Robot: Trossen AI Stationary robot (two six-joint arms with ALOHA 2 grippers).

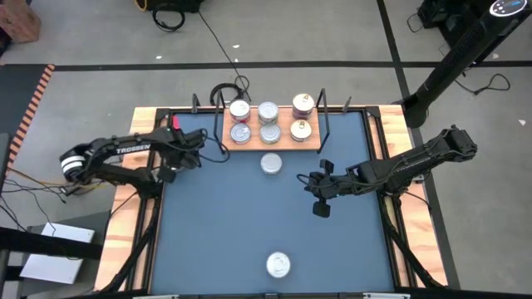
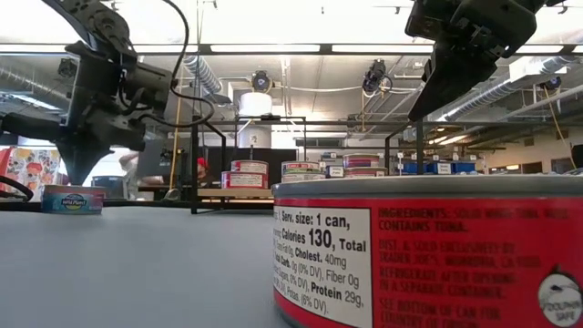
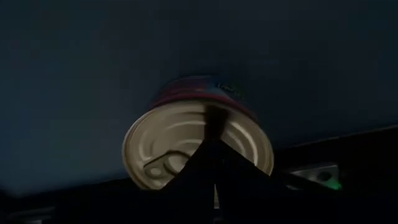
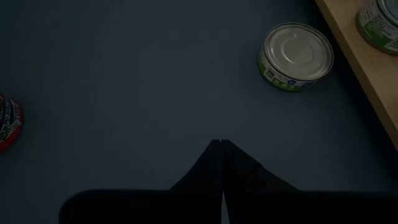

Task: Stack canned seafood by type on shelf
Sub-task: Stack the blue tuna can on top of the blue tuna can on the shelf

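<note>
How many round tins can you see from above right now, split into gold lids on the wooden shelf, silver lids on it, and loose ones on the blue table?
Gold-lidded round tins on the light wooden shelf: 2
Silver-lidded round tins on the shelf: 4
Loose tins on the blue table: 3, silver-lidded, one red-sided, one green-and-white-labelled, one pink-and-blue-labelled
Total: 9 tops showing; any tins stacked underneath stay uncounted.

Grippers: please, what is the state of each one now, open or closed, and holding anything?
Left gripper: closed, holding nothing, above a tin.
Right gripper: closed, holding nothing, over the blue table.
</note>
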